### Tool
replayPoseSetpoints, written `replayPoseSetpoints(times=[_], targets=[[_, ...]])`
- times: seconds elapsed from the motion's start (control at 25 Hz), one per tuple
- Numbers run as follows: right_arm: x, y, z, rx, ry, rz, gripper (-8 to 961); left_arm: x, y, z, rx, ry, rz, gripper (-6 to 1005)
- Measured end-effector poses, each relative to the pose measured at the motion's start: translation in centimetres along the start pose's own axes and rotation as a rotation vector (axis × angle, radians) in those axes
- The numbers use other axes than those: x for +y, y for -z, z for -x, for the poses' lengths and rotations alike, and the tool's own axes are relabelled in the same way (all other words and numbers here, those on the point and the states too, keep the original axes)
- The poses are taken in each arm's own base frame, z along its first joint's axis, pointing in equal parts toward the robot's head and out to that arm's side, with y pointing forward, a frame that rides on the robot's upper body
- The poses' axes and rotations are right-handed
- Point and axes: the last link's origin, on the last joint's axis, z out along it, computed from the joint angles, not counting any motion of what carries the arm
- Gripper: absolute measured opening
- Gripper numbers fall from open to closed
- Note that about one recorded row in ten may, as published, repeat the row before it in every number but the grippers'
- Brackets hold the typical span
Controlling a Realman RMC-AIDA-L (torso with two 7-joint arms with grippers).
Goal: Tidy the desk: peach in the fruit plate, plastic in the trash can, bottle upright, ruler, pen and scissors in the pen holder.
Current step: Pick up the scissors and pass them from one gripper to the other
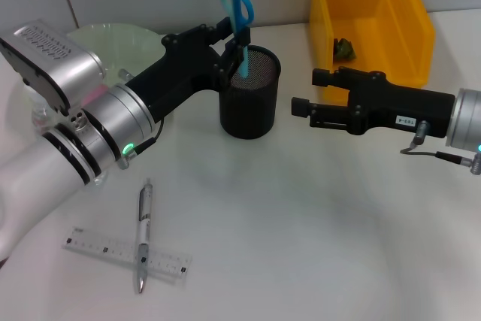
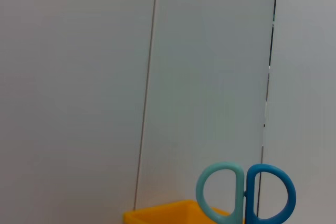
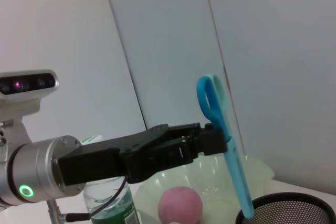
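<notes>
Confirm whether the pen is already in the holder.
No: the pen lies on the table across the ruler, well short of the holder.

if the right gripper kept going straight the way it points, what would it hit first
Most likely the black mesh pen holder. The right gripper points across the table at its side wall, nothing showing between them. Depth is hard to judge, so it might pass just in front.

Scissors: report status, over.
Left gripper shut on scissors, blades dipping into pen holder. Right gripper idle beside holder. Pen lying across ruler, both pending. Nothing blocking.
</notes>
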Motion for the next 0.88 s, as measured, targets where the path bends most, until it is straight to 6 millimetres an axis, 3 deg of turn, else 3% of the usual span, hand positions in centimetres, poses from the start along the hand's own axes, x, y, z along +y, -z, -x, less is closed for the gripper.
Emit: replayPoseSetpoints(times=[0.88], targets=[[0.16, -0.7, 0.32, -0.003, 0.004, 0.017, 816, -0.22, 0.28, -0.14, 0.024, 0.032, -0.016, 288]])
